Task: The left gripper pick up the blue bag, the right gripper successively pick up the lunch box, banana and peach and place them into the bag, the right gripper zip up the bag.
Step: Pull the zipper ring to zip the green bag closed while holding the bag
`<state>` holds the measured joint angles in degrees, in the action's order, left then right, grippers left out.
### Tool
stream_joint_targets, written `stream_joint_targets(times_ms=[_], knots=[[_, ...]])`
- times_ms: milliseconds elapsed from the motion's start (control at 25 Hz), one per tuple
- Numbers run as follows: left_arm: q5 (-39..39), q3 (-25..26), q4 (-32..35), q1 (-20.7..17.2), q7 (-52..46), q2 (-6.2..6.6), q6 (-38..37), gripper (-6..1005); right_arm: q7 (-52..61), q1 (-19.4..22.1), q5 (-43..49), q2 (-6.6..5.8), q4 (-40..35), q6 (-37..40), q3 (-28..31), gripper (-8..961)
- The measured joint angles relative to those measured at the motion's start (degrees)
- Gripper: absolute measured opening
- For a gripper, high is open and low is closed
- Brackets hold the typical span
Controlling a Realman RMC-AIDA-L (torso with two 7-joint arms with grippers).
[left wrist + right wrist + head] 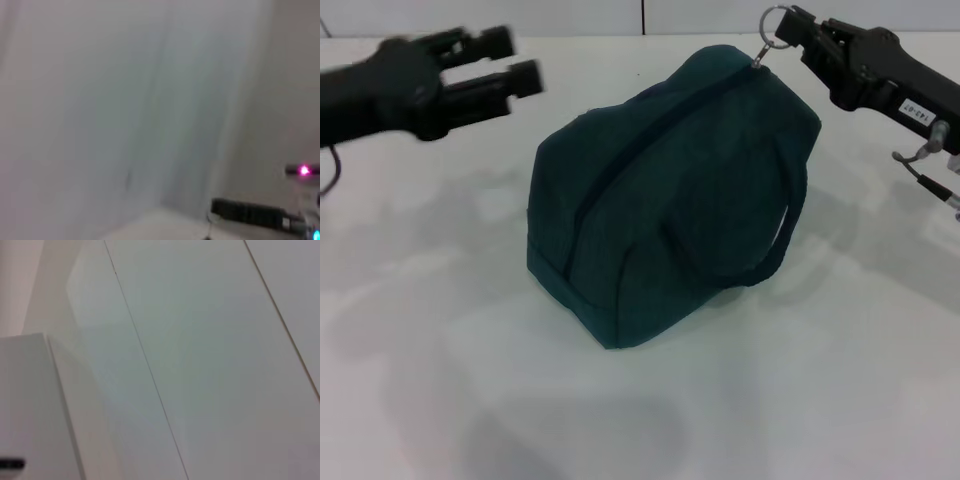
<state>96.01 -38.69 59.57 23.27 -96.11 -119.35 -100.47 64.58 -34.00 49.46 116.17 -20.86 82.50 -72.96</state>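
Bag: blue bag (670,200) standing on white table (440,380), zipper (640,140) drawn closed along top, one loop handle (790,230) hanging down the side nearer the right arm.
Ring pull (772,28): raised at the bag's far top corner, pinched at right gripper's tip.
Right gripper (798,32): clamped on ring pull, above the bag's far corner.
Left gripper (515,62): fingers spread, holding nothing, hovering well apart from the bag.
Wrist views: plain wall panels, with dark robot parts at the left view's lower right.
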Motion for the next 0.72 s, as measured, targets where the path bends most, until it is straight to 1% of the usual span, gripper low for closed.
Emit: stream_joint_targets(times_ms=[40, 160, 200, 240, 320, 400, 480, 520, 560, 720], knots=[[1.9, -2.5, 6.1, 0.8, -5.5, 0.01, 0.7, 415, 0.0, 0.0, 0.0, 0.0, 0.1, 0.0, 0.0, 39], [7.2, -9.0, 19.5, 2.6, -19.0, 0.01, 3.3, 520, 0.1, 0.0, -0.1, 0.02, 0.1, -0.3, 0.0, 40], [9.9, -12.6, 25.1, 3.8, -25.2, 0.02, 4.6, 555, 0.1, 0.0, -0.1, 0.01, 0.1, -0.4, 0.0, 40], [11.9, -14.9, 27.9, 4.7, -29.0, 0.04, 5.2, 580, 0.1, 0.0, -0.1, 0.02, 0.1, -0.5, 0.0, 40], [17.5, -20.6, 33.9, 7.9, -38.8, 0.08, 6.2, 631, 0.1, 0.0, -0.2, 0.01, 0.2, -0.6, 0.0, 41], [21.6, -24.3, 35.9, 10.5, -44.8, 0.11, 6.3, 682, 0.2, 0.0, -0.2, 0.01, 0.5, -0.6, 0.0, 41], [28.2, -28.4, 36.5, 13.6, -51.4, 0.06, 6.3, 672, 0.3, -0.1, -0.2, 0.01, 0.7, -0.6, -0.1, 42], [29.9, -29.6, 36.5, 14.5, -52.8, 0.03, 6.4, 667, 0.4, -0.1, -0.2, 0.01, 0.8, -0.5, -0.2, 42], [31.7, -31.1, 36.4, 15.2, -53.9, -0.06, 6.6, 662, 0.5, -0.1, -0.2, 0.01, 0.8, -0.5, -0.3, 42], [33.6, -35.5, 36.8, 14.9, -54.5, -0.22, 9.3, 643, 0.7, 0.1, -0.2, 0.02, 0.8, -0.3, -0.6, 43]])
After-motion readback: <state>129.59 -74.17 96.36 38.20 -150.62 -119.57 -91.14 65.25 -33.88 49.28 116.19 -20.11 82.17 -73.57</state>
